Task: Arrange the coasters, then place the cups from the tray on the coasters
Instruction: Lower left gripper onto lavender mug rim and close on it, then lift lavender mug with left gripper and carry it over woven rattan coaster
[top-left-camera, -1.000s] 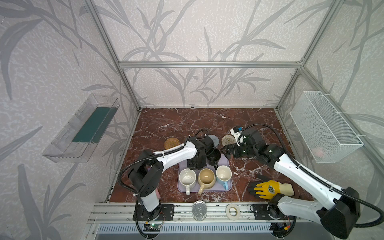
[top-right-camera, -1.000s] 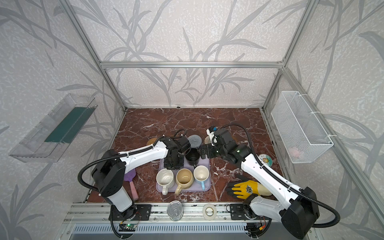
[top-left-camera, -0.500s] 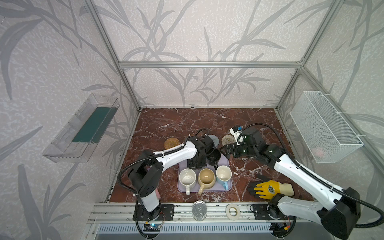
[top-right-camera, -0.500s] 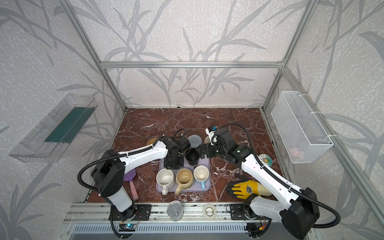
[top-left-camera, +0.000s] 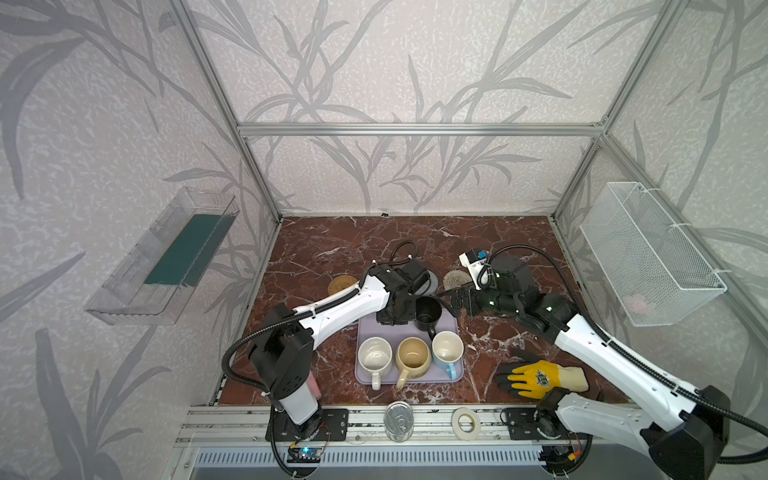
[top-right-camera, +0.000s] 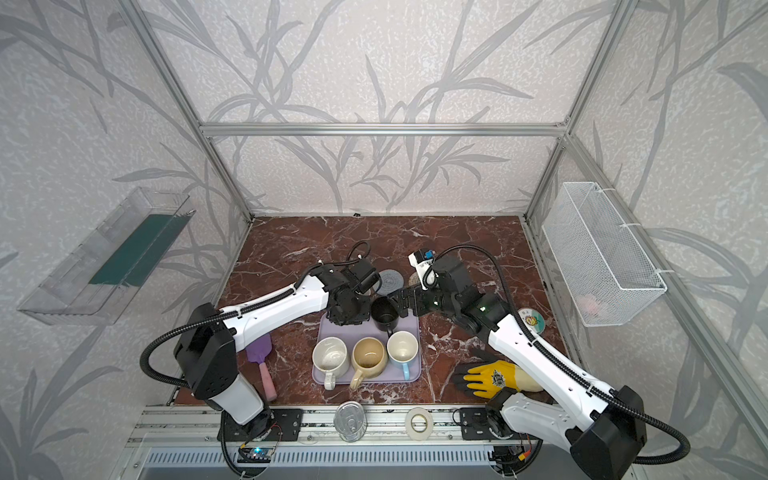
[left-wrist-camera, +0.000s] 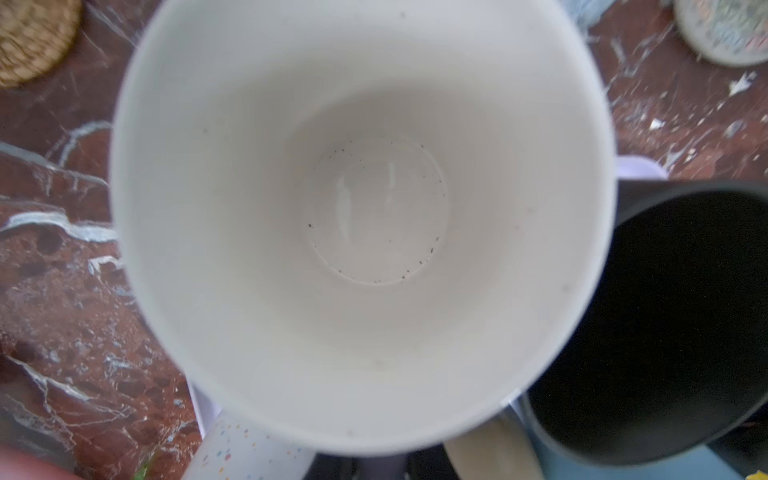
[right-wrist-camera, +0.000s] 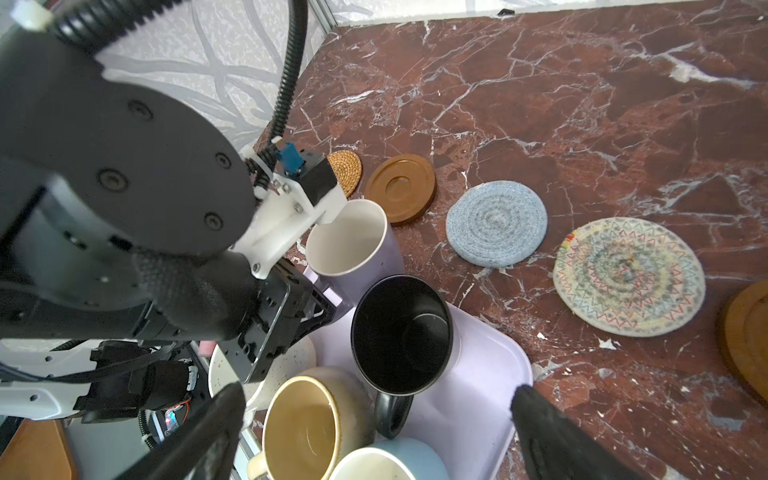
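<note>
Lavender cup (right-wrist-camera: 353, 245) was held up over the far corner of the tray (right-wrist-camera: 478, 374), the corner nearest the coasters (right-wrist-camera: 496, 222). They lay in a row just beyond it, which is probably why this cup was picked first. Left gripper (right-wrist-camera: 320, 307) was clenched on it. It looked like the handle side, but the contact was hidden, so not certain. The four other cups sat on the tray. Right gripper (top-left-camera: 459, 300) hung by the black cup (right-wrist-camera: 401, 332), jaws spread wide, gripping nothing. Likely lined up for that one.
</note>
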